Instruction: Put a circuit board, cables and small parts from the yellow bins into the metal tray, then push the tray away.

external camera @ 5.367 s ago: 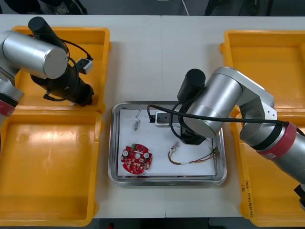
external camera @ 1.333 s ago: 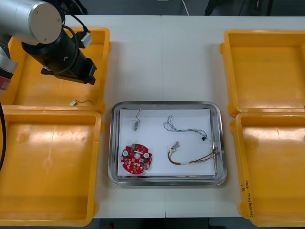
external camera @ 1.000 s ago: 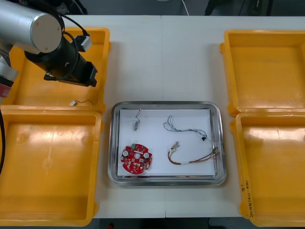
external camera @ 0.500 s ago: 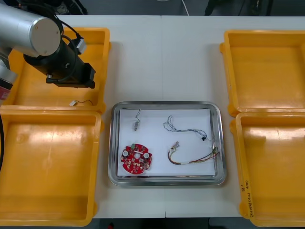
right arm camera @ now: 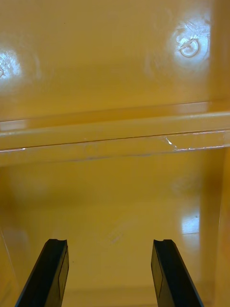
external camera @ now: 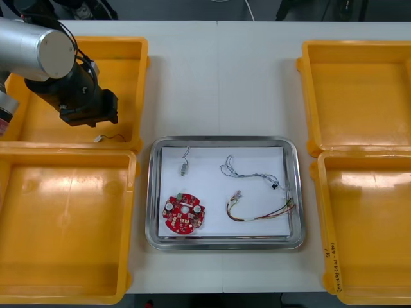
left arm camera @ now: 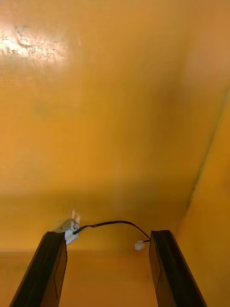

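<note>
Left arm (external camera: 38,48): silver and black, reaching in from the table's far left corner, wrist turned down over the far left bin (external camera: 125,64); left gripper (external camera: 91,119) low over that bin's near right corner.
Left gripper, wrist view (left arm camera: 106,235): fingers (left arm camera: 50,268) spread wide, nothing between them, tips just short of the black cable (left arm camera: 108,223).
Right gripper (right arm camera: 109,242): fingers (right arm camera: 167,273) spread wide, nothing between them, hanging over a yellow bin floor (right arm camera: 115,201); a bin rim (right arm camera: 115,136) crosses beyond the tips; which bin cannot be told.
Table (external camera: 218,77): light, with two yellow bins at each side.
Near left bin (external camera: 64,224), far right bin (external camera: 356,90), near right bin (external camera: 366,224): yellow, glossy floors.
Metal tray (external camera: 225,139): middle of the table between the bins; shiny rim, white inside.
Tray contents: red circuit board (external camera: 183,213), round, near left corner; red and yellow cable (external camera: 260,212), looped, near right part; blue and white cable (external camera: 250,172), twisted, far right part; small metal part (external camera: 183,165), far left part; all lying apart.
Far left bin contents: black cable (external camera: 109,137), short, white plug at each end, by the near wall, just beside the left gripper.
</note>
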### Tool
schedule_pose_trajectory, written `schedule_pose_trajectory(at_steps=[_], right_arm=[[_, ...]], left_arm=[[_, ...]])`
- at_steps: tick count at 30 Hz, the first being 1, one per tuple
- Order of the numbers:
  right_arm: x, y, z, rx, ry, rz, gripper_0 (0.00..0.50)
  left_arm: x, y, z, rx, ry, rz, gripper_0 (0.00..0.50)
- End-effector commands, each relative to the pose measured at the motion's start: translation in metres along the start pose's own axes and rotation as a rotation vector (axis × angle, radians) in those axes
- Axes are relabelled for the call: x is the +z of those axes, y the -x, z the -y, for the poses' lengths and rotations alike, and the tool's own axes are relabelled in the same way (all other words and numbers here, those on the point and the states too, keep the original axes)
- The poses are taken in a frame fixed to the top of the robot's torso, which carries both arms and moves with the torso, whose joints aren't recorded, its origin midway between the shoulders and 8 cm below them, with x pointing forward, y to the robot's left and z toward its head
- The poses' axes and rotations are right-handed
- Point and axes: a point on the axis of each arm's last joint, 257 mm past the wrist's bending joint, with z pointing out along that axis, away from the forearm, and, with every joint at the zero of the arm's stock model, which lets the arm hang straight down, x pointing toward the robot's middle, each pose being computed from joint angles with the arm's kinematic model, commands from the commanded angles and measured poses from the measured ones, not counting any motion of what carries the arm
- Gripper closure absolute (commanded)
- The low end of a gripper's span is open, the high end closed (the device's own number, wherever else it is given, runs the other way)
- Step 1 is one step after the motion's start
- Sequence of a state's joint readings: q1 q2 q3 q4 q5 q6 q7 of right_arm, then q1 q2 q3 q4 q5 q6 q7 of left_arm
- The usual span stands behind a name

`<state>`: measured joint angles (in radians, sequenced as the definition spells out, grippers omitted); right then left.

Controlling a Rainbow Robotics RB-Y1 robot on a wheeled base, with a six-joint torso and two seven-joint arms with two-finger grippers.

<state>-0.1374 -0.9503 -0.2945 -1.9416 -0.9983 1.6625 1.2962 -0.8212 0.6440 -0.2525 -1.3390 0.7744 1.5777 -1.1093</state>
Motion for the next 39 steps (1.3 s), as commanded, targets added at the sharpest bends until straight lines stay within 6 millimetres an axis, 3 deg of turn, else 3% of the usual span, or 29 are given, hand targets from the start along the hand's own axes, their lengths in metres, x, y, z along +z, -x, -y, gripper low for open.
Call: schedule_pose_trajectory(at_steps=[1, 9, 19, 39], right_arm=[[-0.018, 0.011, 0.010, -0.014, -0.037, 0.038, 0.000], [-0.020, 0.013, 0.011, -0.009, -0.036, 0.046, 0.000], [-0.021, 0.013, 0.010, -0.008, -0.033, 0.048, 0.000], [-0.022, 0.012, 0.010, -0.005, -0.028, 0.043, 0.000]], left_arm=[[-0.005, 0.011, -0.023, -0.018, 0.037, 0.022, 0.000], [0.006, 0.010, -0.037, 0.012, 0.087, 0.015, 0.000], [0.002, 0.020, -0.049, 0.052, 0.115, -0.031, 0.000], [0.009, 0.003, -0.035, 0.218, 0.147, -0.107, 0.000]])
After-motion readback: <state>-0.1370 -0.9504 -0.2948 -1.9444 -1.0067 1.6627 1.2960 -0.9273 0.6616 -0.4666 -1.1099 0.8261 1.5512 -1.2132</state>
